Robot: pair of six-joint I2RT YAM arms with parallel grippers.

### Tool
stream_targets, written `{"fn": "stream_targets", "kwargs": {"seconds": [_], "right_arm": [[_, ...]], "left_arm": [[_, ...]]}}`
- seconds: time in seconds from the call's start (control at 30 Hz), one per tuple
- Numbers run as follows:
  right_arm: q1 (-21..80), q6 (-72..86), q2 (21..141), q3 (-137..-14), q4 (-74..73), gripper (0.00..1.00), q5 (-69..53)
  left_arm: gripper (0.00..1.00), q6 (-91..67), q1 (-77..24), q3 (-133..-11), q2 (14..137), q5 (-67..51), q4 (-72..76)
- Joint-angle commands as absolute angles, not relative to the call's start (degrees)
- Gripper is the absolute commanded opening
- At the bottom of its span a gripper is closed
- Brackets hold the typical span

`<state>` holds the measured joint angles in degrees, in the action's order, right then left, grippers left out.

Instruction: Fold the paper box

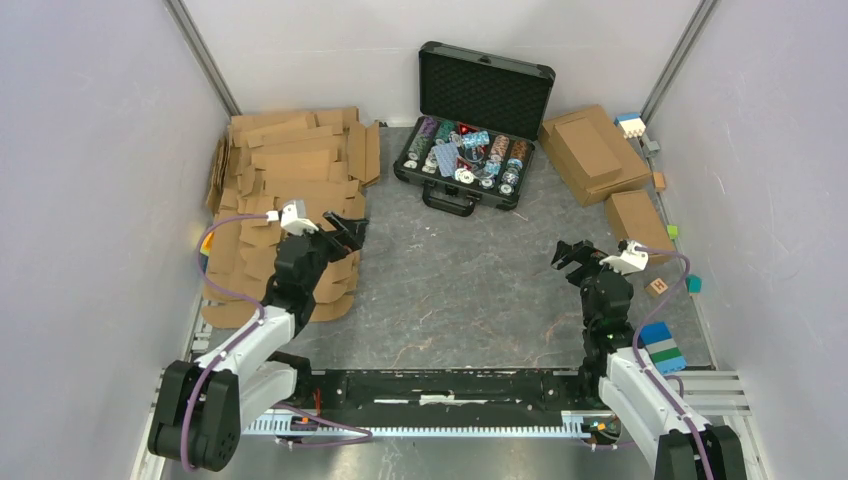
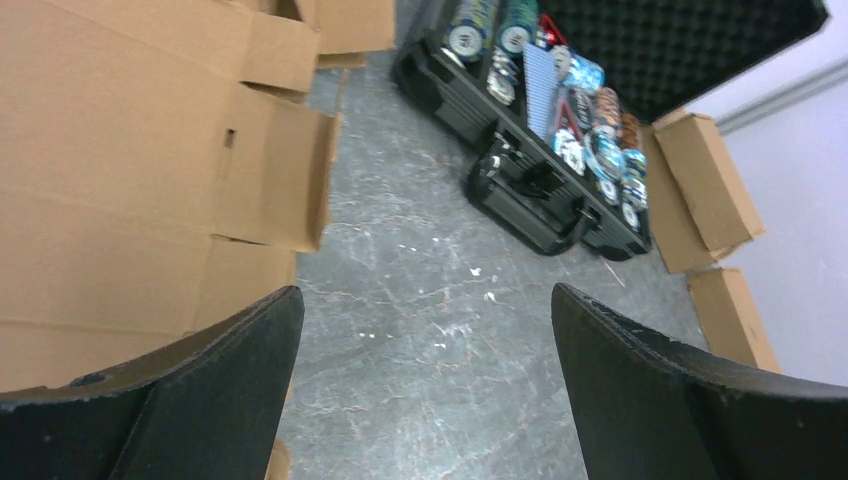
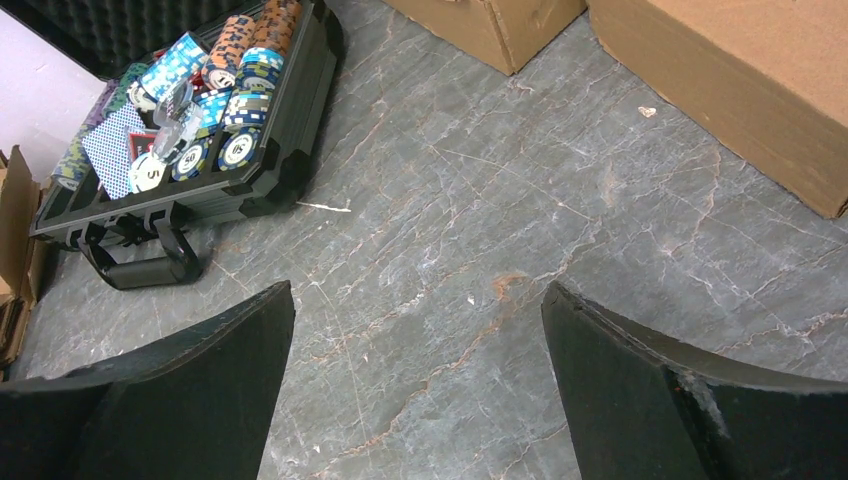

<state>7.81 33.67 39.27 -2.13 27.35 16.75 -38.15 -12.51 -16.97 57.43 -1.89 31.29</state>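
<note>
I cannot pick out a single paper box blank apart from the pile. Many overlapping brown cardboard blanks (image 1: 290, 180) lie at the left of the table; they also show in the left wrist view (image 2: 130, 170). My left gripper (image 1: 350, 232) hovers over the pile's right edge, open and empty; in its own view (image 2: 425, 300) the jaws stand wide apart over bare grey table. My right gripper (image 1: 570, 258) is open and empty above the table at the right; in its view (image 3: 415, 295) only the grey table surface lies between the jaws.
An open black case (image 1: 470, 150) of poker chips stands at the back centre. A wide brown cardboard box (image 1: 593, 152) and a small closed brown carton (image 1: 637, 222) sit at the back right. Coloured blocks (image 1: 662, 346) lie along the right edge.
</note>
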Motion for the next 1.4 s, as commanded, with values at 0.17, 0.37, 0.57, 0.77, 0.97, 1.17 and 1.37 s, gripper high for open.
{"fn": "stream_targets", "kwargs": {"seconds": [0.17,0.37,0.57,0.77,0.97,1.17,1.37], "right_arm": [[7.7,34.37,39.68,-3.15,28.86,0.98,16.1],[7.7,33.85,39.79,-3.24,29.18,0.98,15.21],[7.73,33.42,40.23,-3.24,29.7,0.98,14.54],[7.73,33.21,41.08,-3.51,30.17,0.98,13.38],[7.65,32.33,41.88,-3.61,31.35,0.98,11.46],[7.67,31.19,41.61,-3.6,32.24,0.99,9.69],[7.66,30.71,42.08,-3.25,33.99,0.99,7.49]], "left_arm": [[1.0,-37.28,-12.59,-22.67,59.0,8.61,20.68],[0.99,-35.52,-12.57,-25.69,63.82,9.05,19.59],[0.87,-32.36,-13.04,-31.68,72.26,7.48,17.06],[0.81,-27.76,-16.27,-35.97,79.85,10.77,17.04],[0.47,-27.29,-16.44,-41.37,87.34,11.72,16.65],[0.02,-27.25,-17.4,-40.51,85.28,9.99,16.63],[0.02,-25.05,-21.96,-36.52,76.27,7.66,18.98]]}}
